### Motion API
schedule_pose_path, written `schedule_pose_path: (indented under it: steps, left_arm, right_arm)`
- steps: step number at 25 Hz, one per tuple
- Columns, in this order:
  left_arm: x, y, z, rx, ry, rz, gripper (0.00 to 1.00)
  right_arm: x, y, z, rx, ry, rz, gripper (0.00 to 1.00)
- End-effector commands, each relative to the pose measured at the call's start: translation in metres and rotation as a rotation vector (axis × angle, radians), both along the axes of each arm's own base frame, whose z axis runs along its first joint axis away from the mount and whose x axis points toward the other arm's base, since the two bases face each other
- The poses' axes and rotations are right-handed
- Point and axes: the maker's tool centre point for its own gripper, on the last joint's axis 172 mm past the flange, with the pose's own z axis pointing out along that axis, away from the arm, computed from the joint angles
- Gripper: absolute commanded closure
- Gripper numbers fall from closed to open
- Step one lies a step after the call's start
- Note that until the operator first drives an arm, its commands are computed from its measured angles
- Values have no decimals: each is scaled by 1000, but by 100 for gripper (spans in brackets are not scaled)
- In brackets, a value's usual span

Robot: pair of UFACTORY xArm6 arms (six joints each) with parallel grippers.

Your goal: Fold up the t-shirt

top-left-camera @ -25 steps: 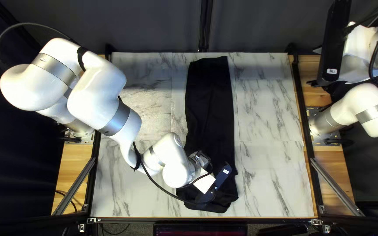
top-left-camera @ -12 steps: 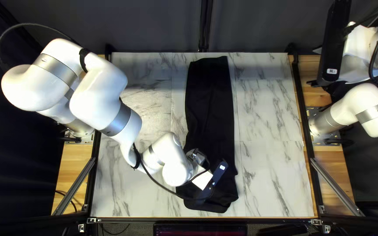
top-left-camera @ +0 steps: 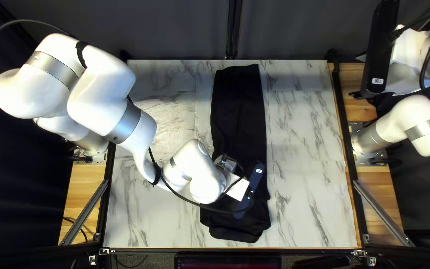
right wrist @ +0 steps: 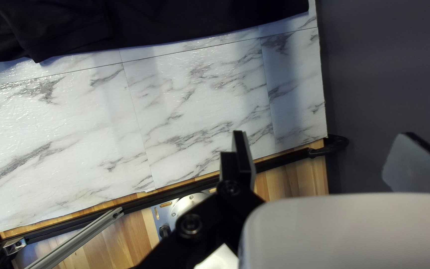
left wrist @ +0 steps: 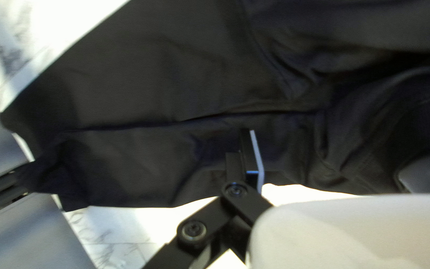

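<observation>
The black t-shirt [top-left-camera: 239, 114] lies as a long, narrow strip down the middle of the table in the top left view. My left gripper [top-left-camera: 239, 189] is over its near part, with the fingertips hidden there. In the left wrist view, wrinkled layers of the t-shirt [left wrist: 140, 74] spread ahead of and beneath my left gripper [left wrist: 339, 162], whose fingers are wide apart and hold nothing. My right gripper [top-left-camera: 378, 60] is raised beyond the table's right edge. The right wrist view has my right gripper [right wrist: 330, 154] open, away from the t-shirt [right wrist: 175, 22].
Bare marble-patterned tabletop [top-left-camera: 307, 149] extends to the right of the cloth, and more lies left of it, partly under my left arm [top-left-camera: 135, 134]. A dark frame rail [top-left-camera: 343, 119] borders the table's right side. A dark curtain [top-left-camera: 284, 30] hangs behind the far edge.
My left gripper has moved away from the table's near edge and slightly right over the cloth, its arm shifting too. The t-shirt and right arm have stayed where they were.
</observation>
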Motion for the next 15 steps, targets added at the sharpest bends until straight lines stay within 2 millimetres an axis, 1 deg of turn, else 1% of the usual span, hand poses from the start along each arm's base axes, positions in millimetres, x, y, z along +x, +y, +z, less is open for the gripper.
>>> schedule_pose_path:
  steps: [1,4,8,11,15]
  left_arm:
    - [-11,-15,-14,-5,-2,-10,26]
    - [-16,-16,-25,-20,1,-7,26]
    - [-15,-16,-28,-36,-7,10,27]
    - [-15,-15,-32,-51,-16,42,31]
    - [-11,-11,-41,-102,-50,104,30]
  right_arm:
    - [0,0,0,0,0,0,0]
    - [0,0,0,0,0,0,0]
    - [0,0,0,0,0,0,0]
    - [0,0,0,0,0,0,0]
    - [0,0,0,0,0,0,0]
